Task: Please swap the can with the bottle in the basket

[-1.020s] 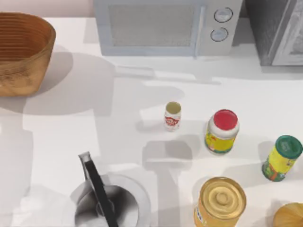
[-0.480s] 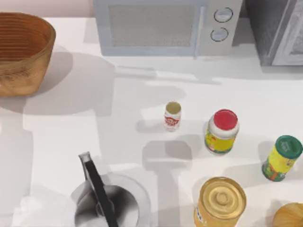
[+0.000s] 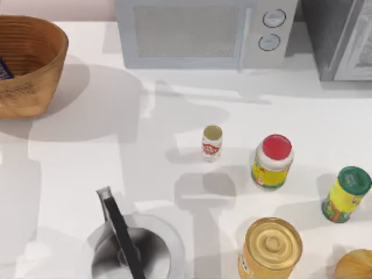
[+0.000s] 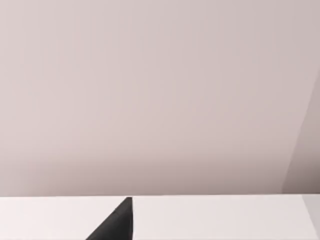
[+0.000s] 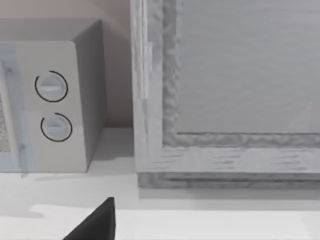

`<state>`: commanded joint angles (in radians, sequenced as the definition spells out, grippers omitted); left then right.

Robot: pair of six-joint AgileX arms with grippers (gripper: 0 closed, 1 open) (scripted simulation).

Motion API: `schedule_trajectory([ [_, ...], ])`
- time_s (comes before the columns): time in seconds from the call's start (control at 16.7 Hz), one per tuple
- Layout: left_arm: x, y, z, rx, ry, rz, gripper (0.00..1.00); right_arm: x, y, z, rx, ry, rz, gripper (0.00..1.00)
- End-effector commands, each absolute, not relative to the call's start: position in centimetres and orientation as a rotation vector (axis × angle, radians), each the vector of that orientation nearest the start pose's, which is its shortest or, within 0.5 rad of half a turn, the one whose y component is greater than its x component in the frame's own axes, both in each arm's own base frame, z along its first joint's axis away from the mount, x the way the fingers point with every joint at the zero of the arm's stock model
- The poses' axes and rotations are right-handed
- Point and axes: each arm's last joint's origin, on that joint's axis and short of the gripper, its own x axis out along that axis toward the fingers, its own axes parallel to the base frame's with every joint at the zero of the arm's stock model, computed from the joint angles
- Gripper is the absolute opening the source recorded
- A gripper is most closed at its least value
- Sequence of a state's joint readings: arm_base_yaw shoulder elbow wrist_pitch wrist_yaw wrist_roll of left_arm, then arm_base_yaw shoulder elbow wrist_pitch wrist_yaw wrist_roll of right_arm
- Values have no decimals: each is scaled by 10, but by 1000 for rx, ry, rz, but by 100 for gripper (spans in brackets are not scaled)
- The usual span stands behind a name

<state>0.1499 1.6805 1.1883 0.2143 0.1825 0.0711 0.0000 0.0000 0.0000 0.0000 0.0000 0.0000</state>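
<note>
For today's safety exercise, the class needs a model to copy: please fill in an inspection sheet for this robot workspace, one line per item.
Surface: white table, crossed by shadows.
Job's things: can upright mid-table, outside the basket; basket at the far left corner, with a dark blue thing, too little showing to identify, by its left edge.
Clutter: red-capped jar, green-capped jar, gold-lidded tin, kettle, a round yellow-brown thing at the near right corner.
Grippers: a dark fingertip in the left wrist view, another in the right wrist view.
Cables: nothing seen.
Surroundings: microwave, grey cabinet to its right.
</note>
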Motion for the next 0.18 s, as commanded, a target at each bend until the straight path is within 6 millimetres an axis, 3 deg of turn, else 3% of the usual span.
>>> schedule_trajectory([
  [0.18, 389, 57, 272, 11, 271, -27, 100, 106, -1, 160, 0, 0, 0, 100],
])
